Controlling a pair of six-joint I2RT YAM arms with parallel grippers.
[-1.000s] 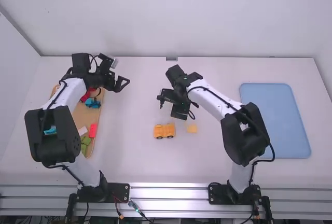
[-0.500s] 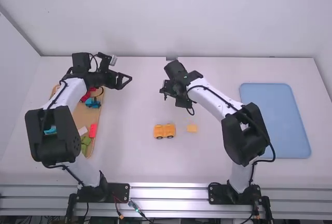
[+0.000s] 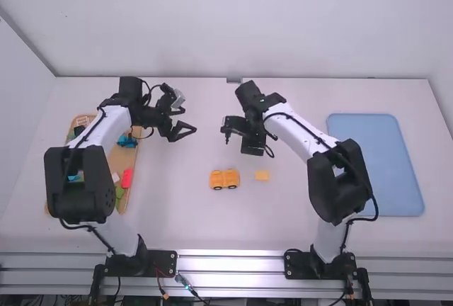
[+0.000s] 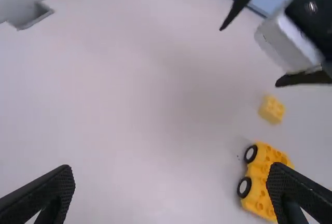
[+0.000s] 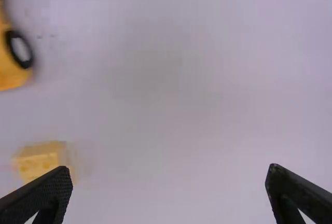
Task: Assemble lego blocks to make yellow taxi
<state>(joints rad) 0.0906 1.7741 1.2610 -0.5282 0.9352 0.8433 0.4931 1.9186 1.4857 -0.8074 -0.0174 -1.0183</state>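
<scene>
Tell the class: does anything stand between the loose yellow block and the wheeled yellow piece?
Nothing visible does: just a strip of white table separates the loose yellow block from the wheeled yellow piece.

Open lane — tray (image 3: 124,159) one side, car (image 3: 231,178) opposite

I am seeing smooth, low-sheen plastic on the yellow wheeled block base (image 3: 218,177), its moulded studs breaking the surface, and the same plastic on the small yellow block (image 3: 262,176). The black-and-white wheels (image 4: 244,186) are looking duller. My left gripper (image 3: 190,120) and my right gripper (image 3: 244,136) are both showing matt black, finely textured fingers. The tan tray (image 3: 123,159) is looking like smooth wood, while the blue tray (image 3: 383,164) is passing for matt plastic. The table (image 3: 177,214) is appearing smooth and matt; the front rail (image 3: 230,267) is gleaming like bare, grooved metal.
</scene>
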